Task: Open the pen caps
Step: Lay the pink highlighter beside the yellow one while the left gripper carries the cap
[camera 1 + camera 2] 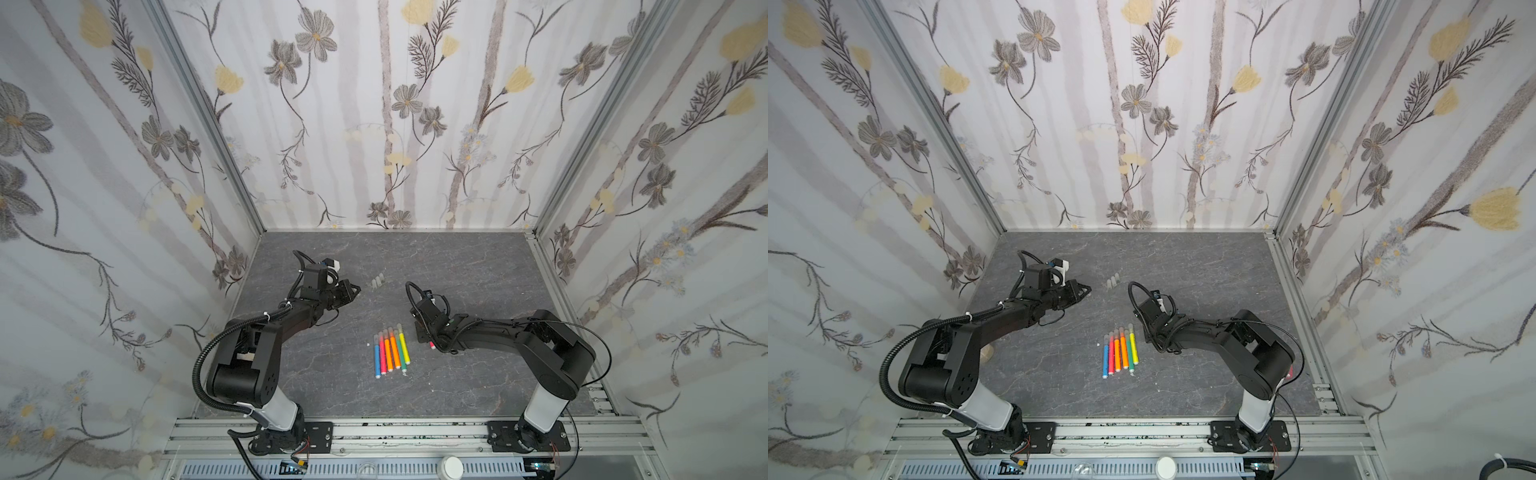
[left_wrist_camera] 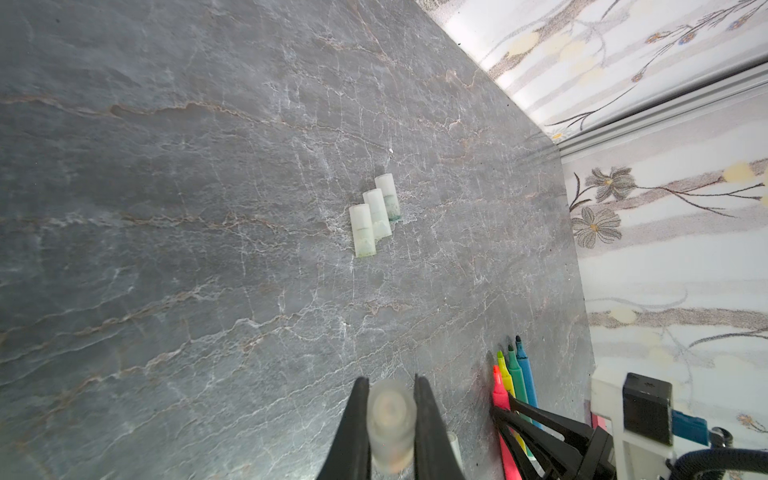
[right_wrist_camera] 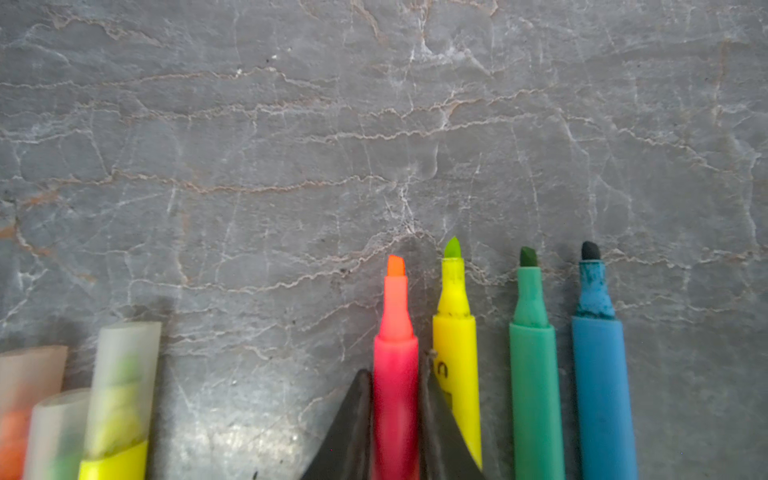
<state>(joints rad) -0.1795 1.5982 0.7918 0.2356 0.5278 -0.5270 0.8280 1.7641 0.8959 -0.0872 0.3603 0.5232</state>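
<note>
Grey, marble-veined stone-look tabletop (image 2: 166,208), as I see it from my station. My left gripper (image 2: 390,380) has its black tapered fingers clenched on 1 frosted whitish translucent plastic cap (image 2: 390,428), a stubby cylinder. Well ahead of it, 3 loose matching caps (image 2: 376,214) lie side by side and touching, 2 faintly stained green inside; both top views place them on the far middle of the table (image 1: 377,281) (image 1: 1113,280). My right gripper (image 3: 395,370) brackets the uncapped pink pen (image 3: 395,316), a slim plastic barrel with an orange chisel tip; I cannot tell whether the jaws press it or only flank it. Just beside it lie the uncapped yellow pen (image 3: 455,332), green pen (image 3: 534,374) and blue pen (image 3: 602,374), parallel. The yellow barrel carries black print, partly hidden and unreadable. A row of capped bright pens (image 1: 390,351) lies mid-table.
</note>
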